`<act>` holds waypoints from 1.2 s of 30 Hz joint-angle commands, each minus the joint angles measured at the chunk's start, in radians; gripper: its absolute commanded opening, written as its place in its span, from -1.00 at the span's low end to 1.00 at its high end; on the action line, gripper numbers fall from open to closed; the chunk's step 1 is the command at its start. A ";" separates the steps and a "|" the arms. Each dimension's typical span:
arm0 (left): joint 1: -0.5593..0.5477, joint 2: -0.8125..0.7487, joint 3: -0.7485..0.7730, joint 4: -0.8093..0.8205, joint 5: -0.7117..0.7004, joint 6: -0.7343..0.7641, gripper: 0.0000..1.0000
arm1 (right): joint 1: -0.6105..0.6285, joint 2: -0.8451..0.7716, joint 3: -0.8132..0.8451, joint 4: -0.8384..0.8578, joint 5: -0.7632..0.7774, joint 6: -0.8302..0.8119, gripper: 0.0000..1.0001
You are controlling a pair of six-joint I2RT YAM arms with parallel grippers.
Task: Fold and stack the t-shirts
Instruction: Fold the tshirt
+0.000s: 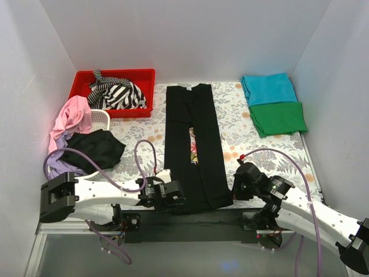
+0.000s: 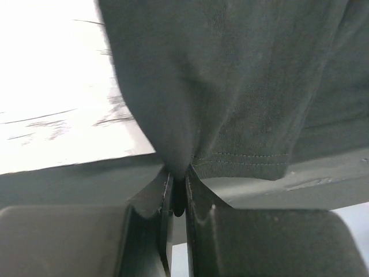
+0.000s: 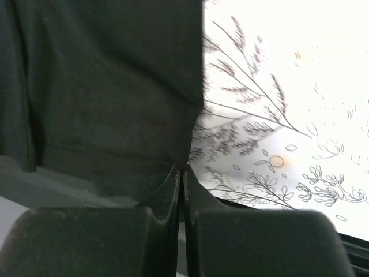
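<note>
Black t-shirt [image 1: 180, 138]: near hem pinched in left jaws, seemingly right jaws too.

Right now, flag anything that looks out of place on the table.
The striped tee lies bunched in the red bin. At the left edge, the pink tee, lilac tee and crumpled black tee are heaped unfolded by the white basket. The long black tee lies straight.

Your right gripper [image 3: 181, 176], jaws closed, pinches a corner of the black tee [image 3: 104, 92]; leaf-print cloth [image 3: 288, 104] lies to its right.
</note>
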 commanded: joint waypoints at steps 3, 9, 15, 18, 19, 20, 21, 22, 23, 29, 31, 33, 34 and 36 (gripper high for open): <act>-0.005 -0.116 0.071 -0.260 -0.182 -0.120 -1.00 | 0.005 0.063 0.139 0.051 0.009 -0.085 -0.97; -0.005 -0.078 0.099 -0.276 -0.202 -0.094 0.27 | 0.005 0.115 0.153 0.074 -0.022 -0.107 -0.65; -0.005 -0.058 0.075 -0.302 -0.187 -0.128 0.67 | 0.005 0.089 0.098 0.103 -0.044 -0.079 -0.40; -0.005 -0.082 0.056 -0.302 -0.189 -0.136 0.68 | 0.005 0.083 0.081 0.109 -0.057 -0.064 -0.38; -0.005 -0.086 0.053 -0.290 -0.187 -0.136 0.68 | 0.005 0.083 0.078 0.108 -0.059 -0.058 -0.38; -0.005 -0.087 0.040 -0.282 -0.179 -0.136 0.68 | 0.005 0.083 0.074 0.108 -0.060 -0.053 -0.38; -0.005 -0.080 0.033 -0.275 -0.173 -0.133 0.68 | 0.005 0.081 0.063 0.106 -0.059 -0.049 -0.38; -0.005 -0.073 0.026 -0.250 -0.166 -0.130 0.68 | 0.005 0.081 0.058 0.106 -0.059 -0.038 -0.38; -0.005 -0.066 0.018 -0.238 -0.160 -0.125 0.68 | 0.005 0.075 0.051 0.105 -0.057 -0.032 -0.38; -0.005 -0.037 -0.029 -0.153 -0.138 -0.122 0.67 | 0.005 0.064 0.017 0.091 -0.045 0.007 -0.35; -0.005 -0.040 -0.045 -0.124 -0.136 -0.120 0.67 | 0.005 0.075 0.021 0.069 -0.042 0.008 -0.34; -0.003 -0.041 -0.048 -0.120 -0.143 -0.122 0.67 | 0.005 0.087 0.017 0.071 -0.044 0.008 -0.22; -0.003 -0.043 -0.048 -0.123 -0.149 -0.122 0.68 | 0.005 0.087 0.015 0.069 -0.044 0.008 -0.21; -0.003 -0.041 -0.049 -0.127 -0.162 -0.124 0.69 | 0.005 0.083 0.009 0.071 -0.044 0.013 -0.19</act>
